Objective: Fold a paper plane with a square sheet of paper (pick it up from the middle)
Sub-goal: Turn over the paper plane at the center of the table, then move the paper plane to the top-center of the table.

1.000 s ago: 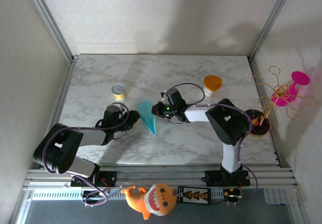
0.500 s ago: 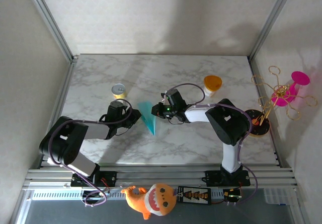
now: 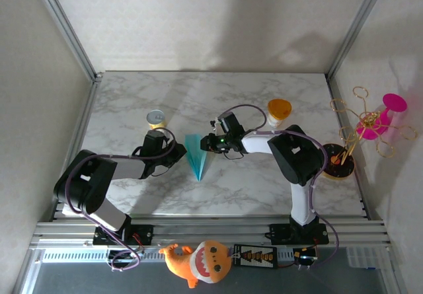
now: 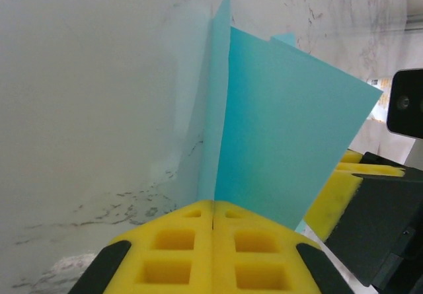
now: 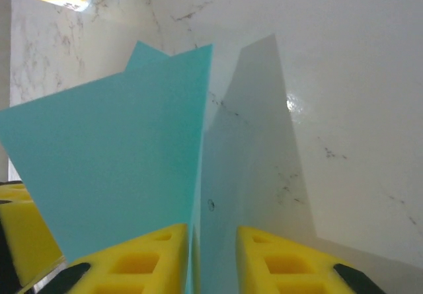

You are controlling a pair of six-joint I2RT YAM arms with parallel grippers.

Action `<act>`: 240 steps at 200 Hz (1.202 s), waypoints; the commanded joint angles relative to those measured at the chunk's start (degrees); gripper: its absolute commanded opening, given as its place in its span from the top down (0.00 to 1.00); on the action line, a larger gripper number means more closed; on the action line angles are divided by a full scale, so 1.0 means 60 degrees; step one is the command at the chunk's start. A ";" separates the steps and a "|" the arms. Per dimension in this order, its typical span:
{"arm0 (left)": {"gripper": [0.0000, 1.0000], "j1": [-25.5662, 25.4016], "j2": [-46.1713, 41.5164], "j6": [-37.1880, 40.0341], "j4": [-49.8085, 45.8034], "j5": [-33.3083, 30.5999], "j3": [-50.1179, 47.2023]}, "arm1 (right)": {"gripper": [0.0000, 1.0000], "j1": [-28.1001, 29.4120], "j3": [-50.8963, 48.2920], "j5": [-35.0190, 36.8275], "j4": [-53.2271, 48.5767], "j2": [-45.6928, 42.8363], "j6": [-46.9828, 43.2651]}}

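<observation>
Looking down from above, the teal-blue paper plane (image 3: 196, 157), a narrow pointed dart, sits on the white marble-patterned counter (image 3: 264, 182) with its tip toward the near side. The left gripper (image 3: 177, 154) meets it from the left and the right gripper (image 3: 207, 143) from the right. A small yellow can (image 3: 156, 119) stands just beyond the left arm.

At the left wrist, the left gripper (image 4: 213, 209) has its yellow foam jaws pressed together on the paper plane (image 4: 284, 129) at its crease, and smooth flat panels rise above them.

At the right wrist, the right gripper (image 5: 213, 236) has its jaws slightly apart. The thin edge of the paper plane (image 5: 119, 155) stands between them, against the left pad.
</observation>
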 commanded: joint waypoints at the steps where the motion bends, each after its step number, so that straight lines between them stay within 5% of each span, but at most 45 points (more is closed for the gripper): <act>1: 1.00 -0.0078 0.0079 0.0300 -0.0259 0.0147 0.0287 | 0.75 0.0013 0.0248 -0.0417 -0.0408 0.0198 -0.0405; 44: 1.00 0.0005 -0.0343 0.0157 -0.0482 -0.0385 0.0154 | 0.95 -0.0052 -0.0053 -0.0130 -0.0209 0.0059 -0.0106; 158: 1.00 0.0050 -0.1488 -0.0997 -0.0210 -0.1641 -0.1284 | 0.94 -0.0134 -0.1214 0.0199 0.1031 -0.0473 0.1117; 240: 0.67 -0.0032 -0.2376 0.0138 -0.2546 -0.1825 -0.0244 | 0.93 -0.0134 -0.0842 0.0023 0.0586 -0.0275 0.0815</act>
